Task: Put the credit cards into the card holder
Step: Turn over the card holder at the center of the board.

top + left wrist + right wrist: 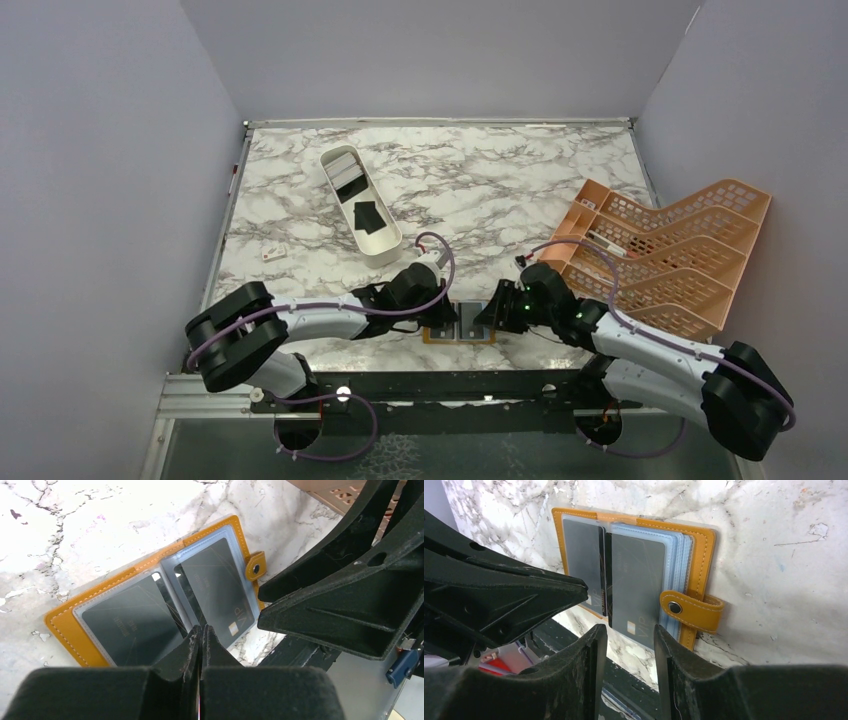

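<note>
The orange-tan card holder [459, 328] lies open at the table's near edge between my two grippers. In the left wrist view the holder [65, 625] shows two clear panels with a dark grey card [132, 627] in the left one and a second card [215, 587] in the right one. In the right wrist view the holder [701, 545] has a grey card [636, 587] marked VIP in a clear sleeve. My left gripper [200, 632] is shut, its tip over the holder's fold. My right gripper [628, 630] is open, its fingertips either side of that card's near end.
A long white oval tray [385, 250] at mid-left holds black cards [367, 215]. A large orange lattice rack [680, 240] stands at the right. A small white item [273, 253] lies near the left edge. The table's front rail [420, 385] runs just below the holder.
</note>
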Available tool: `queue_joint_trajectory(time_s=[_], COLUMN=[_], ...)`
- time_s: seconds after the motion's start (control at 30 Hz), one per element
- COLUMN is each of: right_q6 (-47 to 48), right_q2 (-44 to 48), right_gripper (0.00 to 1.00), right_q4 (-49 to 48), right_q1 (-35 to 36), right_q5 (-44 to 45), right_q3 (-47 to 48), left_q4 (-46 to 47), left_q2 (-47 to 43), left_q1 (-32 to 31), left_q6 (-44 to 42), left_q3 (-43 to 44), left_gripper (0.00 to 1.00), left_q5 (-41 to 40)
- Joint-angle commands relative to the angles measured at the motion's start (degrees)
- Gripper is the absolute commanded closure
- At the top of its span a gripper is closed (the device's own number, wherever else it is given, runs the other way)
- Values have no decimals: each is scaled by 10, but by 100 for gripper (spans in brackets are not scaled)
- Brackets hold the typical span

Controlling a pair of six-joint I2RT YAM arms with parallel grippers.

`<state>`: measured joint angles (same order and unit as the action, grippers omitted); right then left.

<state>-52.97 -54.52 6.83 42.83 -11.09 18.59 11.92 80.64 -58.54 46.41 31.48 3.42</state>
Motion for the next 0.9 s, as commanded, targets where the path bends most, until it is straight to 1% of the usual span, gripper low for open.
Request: queue_joint_trajectory(time_s=[0.0,0.2,0.43,0.63,0.87], right_q6=[-9,-6,-12,-15,-17], right_q2=[-21,-40,-67,-67,-42], right_gripper=[55,55,55,55,56], right_q4=[-38,-45,-88,-105,-106], right_q1=[3,3,3,3,3], right_q5=[-15,-3,-21,-30,-32], right_q3=[-12,-13,-21,-26,-30], left_q4=[33,53,61,67,70], left_q2=[23,40,49,58,64], left_q1=[8,16,17,17,17], left_q6=[0,5,6,9,12], left_q3=[-5,-11,-10,-11,-8], left_gripper=[100,100,100,100,100], left_q5=[17,34,43,49,55])
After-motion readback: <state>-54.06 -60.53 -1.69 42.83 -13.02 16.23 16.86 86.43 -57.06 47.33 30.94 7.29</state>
